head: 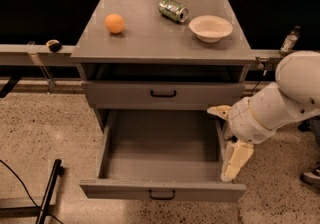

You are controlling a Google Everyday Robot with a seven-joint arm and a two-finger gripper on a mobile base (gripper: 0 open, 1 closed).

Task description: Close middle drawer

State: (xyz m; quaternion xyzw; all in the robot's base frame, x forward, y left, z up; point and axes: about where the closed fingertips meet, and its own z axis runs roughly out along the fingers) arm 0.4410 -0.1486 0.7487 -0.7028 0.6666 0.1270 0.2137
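Note:
The middle drawer [162, 189] of the grey cabinet is pulled far out, showing its plain grey inside [162, 140]. Its flat front carries a small black bar handle [161, 196]. The first drawer [163, 94] above it is closed. The third drawer is hidden beneath. My gripper [234, 162], cream-coloured, hangs downward at the open drawer's right side wall near its front right corner. My white arm [277, 105] reaches in from the right.
On the cabinet top [150, 33] lie an orange [114, 23], a tipped green can [173, 10] and a white bowl [210, 28]. A bottle [289, 40] stands at the right on a rail. A black bar [48, 193] lies on the speckled floor at left.

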